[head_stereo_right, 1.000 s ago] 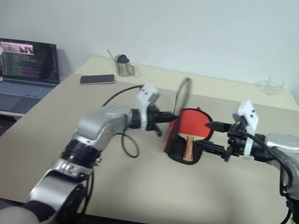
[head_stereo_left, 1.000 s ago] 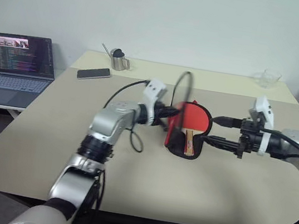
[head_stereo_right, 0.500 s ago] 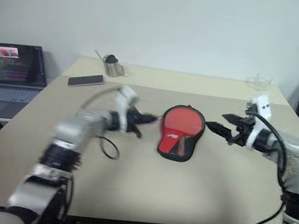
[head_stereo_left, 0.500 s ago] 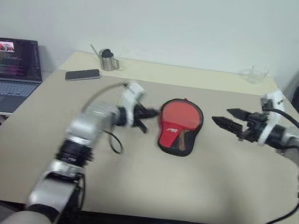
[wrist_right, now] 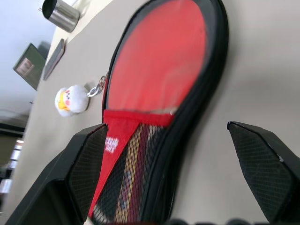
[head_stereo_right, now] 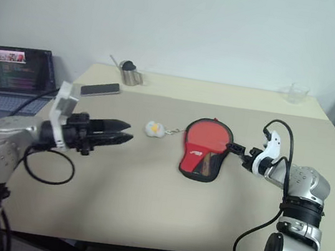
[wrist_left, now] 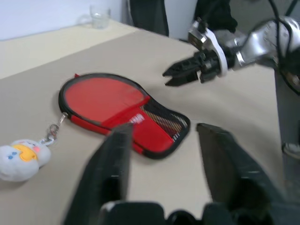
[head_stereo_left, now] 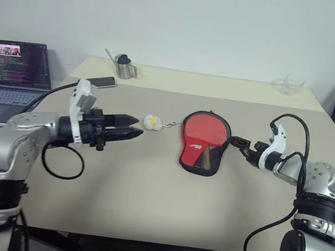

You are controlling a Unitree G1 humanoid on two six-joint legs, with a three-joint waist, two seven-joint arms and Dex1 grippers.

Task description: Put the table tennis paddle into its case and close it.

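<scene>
Head views
Case (head_stereo_left: 203, 141): lies flat at the centre of the frame on the beige worktop (head_stereo_left: 163, 194), red side with white logo and mesh pocket up, black edge all round.
Paddle: a strip of light wood with red shows through the mesh pocket (head_stereo_left: 208, 159); how much of it sits inside cannot be told.
Charm (head_stereo_left: 151, 122): white and fluffy, just left of the case, joined to it by a short chain.
Left end effector (head_stereo_left: 130, 127): left of centre, pointing right toward the charm, well apart from the case, fingers parted, nothing in them.
Right end effector (head_stereo_left: 236, 141): right of centre, tips just beside the case's right edge; whether they touch it cannot be told; fingers spread, holding nothing.
Background: laptop (head_stereo_left: 13, 71) at far left with screen lit, phone (head_stereo_left: 101, 81) and metal cup (head_stereo_left: 125, 67) at upper left, clear glass (head_stereo_left: 292, 85) at upper right.

Left wrist view
Own fingers (wrist_left: 112, 164): two dark fingers rise from the bottom edge, apart, empty.
Case: upper left of centre, red face up, charm at the left edge.
Right end effector: upper right, tips aimed at the case, a gap of bare worktop between.

Right wrist view
Own fingers (wrist_right: 89, 159): one at lower left, one at lower right, wide apart, released.
Case: fills the middle, round red part toward the top, mesh pocket at the bottom with wood showing through it.
Charm: at left, clipped by chain to the case's edge.
</scene>
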